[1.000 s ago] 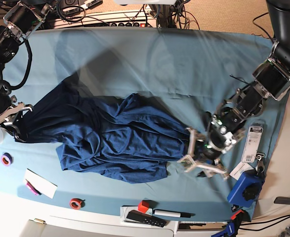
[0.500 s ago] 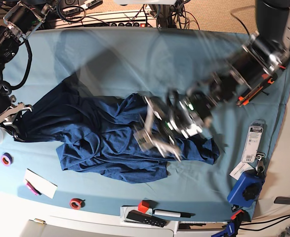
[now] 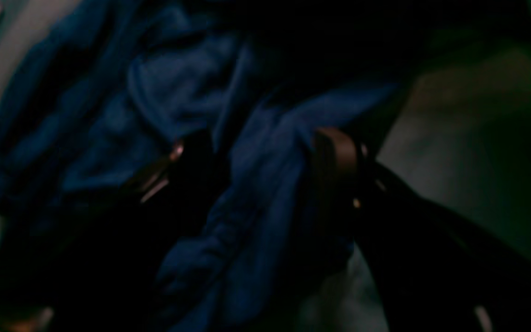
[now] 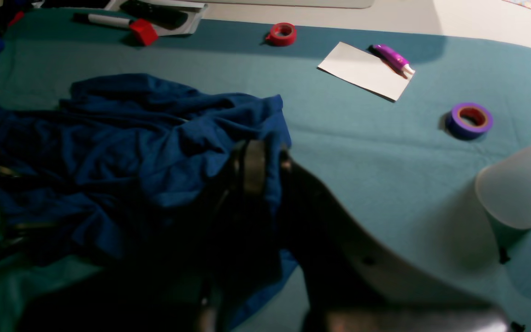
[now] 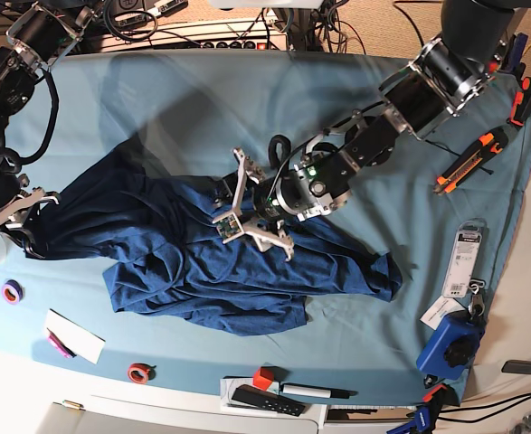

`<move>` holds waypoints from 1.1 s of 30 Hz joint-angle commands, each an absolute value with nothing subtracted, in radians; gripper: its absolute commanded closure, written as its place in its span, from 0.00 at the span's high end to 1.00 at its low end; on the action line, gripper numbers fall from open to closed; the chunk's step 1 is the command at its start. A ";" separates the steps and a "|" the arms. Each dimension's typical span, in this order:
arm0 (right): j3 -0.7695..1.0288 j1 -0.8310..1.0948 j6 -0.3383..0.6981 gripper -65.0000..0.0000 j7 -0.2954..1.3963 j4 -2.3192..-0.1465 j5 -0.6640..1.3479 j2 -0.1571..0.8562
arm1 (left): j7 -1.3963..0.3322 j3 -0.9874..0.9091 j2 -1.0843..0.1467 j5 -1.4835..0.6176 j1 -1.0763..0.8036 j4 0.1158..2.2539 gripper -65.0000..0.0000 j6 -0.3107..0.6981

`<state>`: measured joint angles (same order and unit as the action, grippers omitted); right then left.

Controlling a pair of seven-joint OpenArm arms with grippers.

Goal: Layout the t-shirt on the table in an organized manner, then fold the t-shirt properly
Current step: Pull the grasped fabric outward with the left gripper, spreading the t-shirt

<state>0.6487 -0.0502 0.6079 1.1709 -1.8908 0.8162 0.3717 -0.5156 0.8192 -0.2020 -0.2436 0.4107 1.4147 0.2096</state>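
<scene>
**Navy tee bunched mid-table, right claw pinching it**

Navy-blue heathered fabric is what fills most of the scene: the short-sleeved t-shirt (image 5: 202, 262) lies crumpled across the middle and left of the light teal cloth-covered table (image 5: 202, 99), wrinkled all over, with one tail trailing off toward the right.

Left gripper (image 5: 247, 212) sits over the shirt's centre, and in its own wrist view the two dark fingers (image 3: 334, 157) are parted above the navy cloth, though that shot is pretty dark and blurry. Right gripper (image 5: 16, 221) is at the shirt's far left edge, fingers (image 4: 247, 166) closed on a fold of the hem.

Around the edges: a purple tape roll (image 4: 470, 120), a white paper card (image 4: 366, 70) with a purple marker (image 4: 392, 57) touching it, a red tape roll (image 4: 281, 33) and a small red cube (image 5: 263, 377) along the near rim. An orange-and-black utility knife (image 5: 469, 161) lies well apart on the right.
</scene>
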 commanded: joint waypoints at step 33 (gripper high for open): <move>0.655 -0.067 0.612 0.00 1.098 -1.905 0.792 0.391 | -0.529 0.813 -0.623 -0.104 0.448 1.589 0.11 -0.012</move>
